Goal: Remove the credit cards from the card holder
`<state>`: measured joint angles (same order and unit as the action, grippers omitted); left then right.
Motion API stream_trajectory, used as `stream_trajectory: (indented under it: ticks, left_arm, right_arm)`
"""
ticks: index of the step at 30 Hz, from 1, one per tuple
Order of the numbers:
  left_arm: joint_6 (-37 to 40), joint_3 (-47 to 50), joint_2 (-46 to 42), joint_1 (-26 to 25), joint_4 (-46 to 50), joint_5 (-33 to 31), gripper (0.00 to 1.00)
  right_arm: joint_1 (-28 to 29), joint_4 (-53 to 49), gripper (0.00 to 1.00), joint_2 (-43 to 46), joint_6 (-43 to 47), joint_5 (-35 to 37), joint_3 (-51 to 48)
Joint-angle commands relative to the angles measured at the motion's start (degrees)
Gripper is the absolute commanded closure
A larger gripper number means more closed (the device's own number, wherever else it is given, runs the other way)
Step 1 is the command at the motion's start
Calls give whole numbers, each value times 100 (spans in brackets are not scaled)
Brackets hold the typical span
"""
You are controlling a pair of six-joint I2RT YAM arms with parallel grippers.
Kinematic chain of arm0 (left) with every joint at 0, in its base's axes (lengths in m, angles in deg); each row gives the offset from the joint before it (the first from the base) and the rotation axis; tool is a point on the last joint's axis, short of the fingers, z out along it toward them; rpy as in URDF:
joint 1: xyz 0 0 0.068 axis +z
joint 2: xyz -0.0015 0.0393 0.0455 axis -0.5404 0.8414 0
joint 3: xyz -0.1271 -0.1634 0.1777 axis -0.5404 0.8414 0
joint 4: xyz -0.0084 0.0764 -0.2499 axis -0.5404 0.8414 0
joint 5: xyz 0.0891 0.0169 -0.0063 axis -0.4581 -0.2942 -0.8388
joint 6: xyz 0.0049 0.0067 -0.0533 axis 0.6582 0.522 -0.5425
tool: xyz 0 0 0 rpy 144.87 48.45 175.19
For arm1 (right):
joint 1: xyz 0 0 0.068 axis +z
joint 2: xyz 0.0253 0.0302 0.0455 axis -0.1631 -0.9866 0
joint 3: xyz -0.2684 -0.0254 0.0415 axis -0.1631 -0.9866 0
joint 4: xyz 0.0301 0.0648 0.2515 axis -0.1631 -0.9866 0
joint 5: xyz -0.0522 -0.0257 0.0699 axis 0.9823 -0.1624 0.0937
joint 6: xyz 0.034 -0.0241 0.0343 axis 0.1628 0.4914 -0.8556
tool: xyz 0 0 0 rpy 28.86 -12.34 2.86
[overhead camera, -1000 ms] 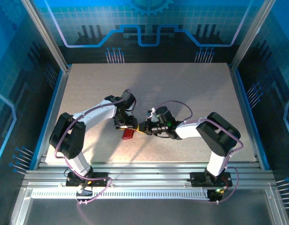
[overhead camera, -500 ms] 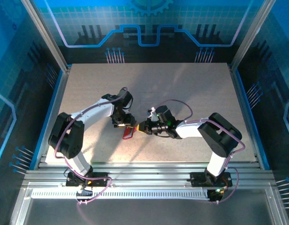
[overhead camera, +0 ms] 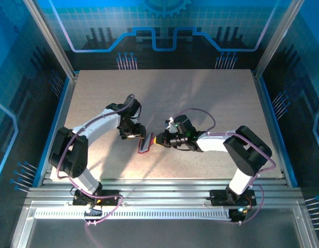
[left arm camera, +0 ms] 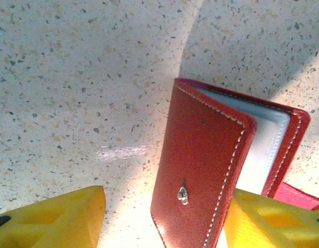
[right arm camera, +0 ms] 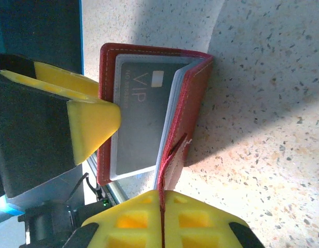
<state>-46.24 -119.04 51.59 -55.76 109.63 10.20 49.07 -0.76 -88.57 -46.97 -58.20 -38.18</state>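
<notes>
The red card holder point(left arm camera: 200, 170) stands on edge on the speckled table, held partly open, and shows mid-table between the two arms point(overhead camera: 145, 145). My right gripper point(right arm camera: 162, 206) is shut on its little red clasp tab point(right arm camera: 172, 160). Inside, a dark grey credit card point(right arm camera: 141, 111) marked VIP sits in a pale pocket. My left gripper point(left arm camera: 162, 222) is open around the stitched front cover. Its left finger point(left arm camera: 50, 217) is clear of the cover and its right finger point(left arm camera: 273, 222) lies close against the inner side. That gripper's yellow fingertip point(right arm camera: 92, 124) overlaps the holder's open cover.
Bare speckled tabletop point(overhead camera: 200, 98) stretches behind both arms. Metal rails point(overhead camera: 164, 188) run along the near edge, and blue panels wall in the sides and back.
The left arm has pulled back to the left and its jaws have widened a little. The card holder now shows more of its inside, still held by the right gripper.
</notes>
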Motion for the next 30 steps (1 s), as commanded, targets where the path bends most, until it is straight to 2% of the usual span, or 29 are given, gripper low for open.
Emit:
stream_trajectory:
  ticks: [1,15,23,30]
  left_arm:
    - [22,121,-152,30,-97,337,38]
    - [-35,127,-276,81,-205,556,33]
    - [18,228,-160,86,-225,526,37]
    - [-150,237,-289,90,-480,870,35]
  right_arm:
    - [-72,-258,100,112,195,-7,127]
    - [-72,-330,100,104,225,-7,154]
    - [-73,-434,100,184,302,3,195]
    - [-58,-580,100,445,426,-4,360]
